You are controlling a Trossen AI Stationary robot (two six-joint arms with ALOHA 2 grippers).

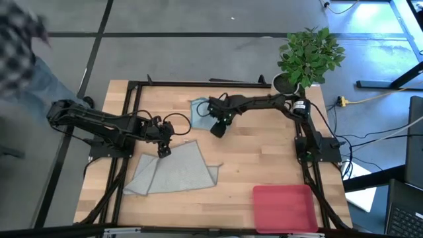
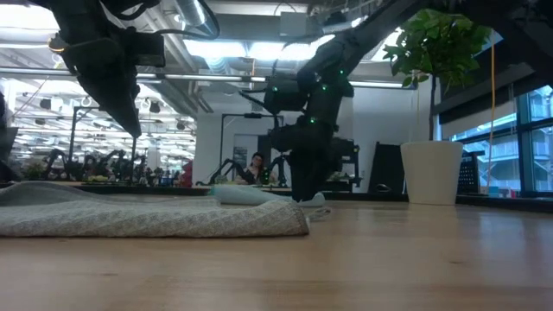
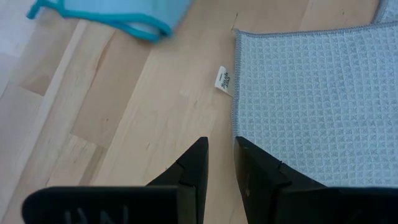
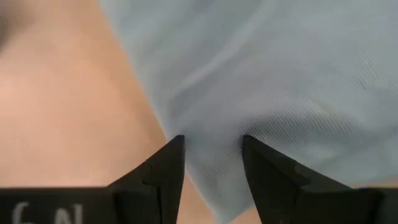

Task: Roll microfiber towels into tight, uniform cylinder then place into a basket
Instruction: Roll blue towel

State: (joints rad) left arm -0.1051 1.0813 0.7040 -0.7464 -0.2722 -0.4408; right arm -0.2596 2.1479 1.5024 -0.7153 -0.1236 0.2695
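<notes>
The pale grey-green towel (image 1: 175, 170) lies flat on the wooden table, one side folded over, with its white tag (image 3: 222, 79) at the far edge. My left gripper (image 1: 162, 151) hangs above that towel's far left corner, narrowly open and holding nothing. The smaller teal-blue towel (image 1: 198, 112) lies bunched farther back. My right gripper (image 1: 217, 130) points down at the teal towel's near right edge (image 4: 186, 155), open, both fingertips just inside that edge. The pink basket (image 1: 284, 206) sits at the near right. My right gripper comes at the teal towel's edge (image 4: 205, 168) from above, its fingers low over the table. The cloth lies spread under both fingertips. I cannot tell whether they touch it.
A potted plant (image 1: 307, 59) stands at the table's far right corner. Black frame rails (image 1: 132, 99) run along the left and far sides. A person (image 1: 20, 59) is beyond the far left corner. Bare wood lies between the towels and the basket.
</notes>
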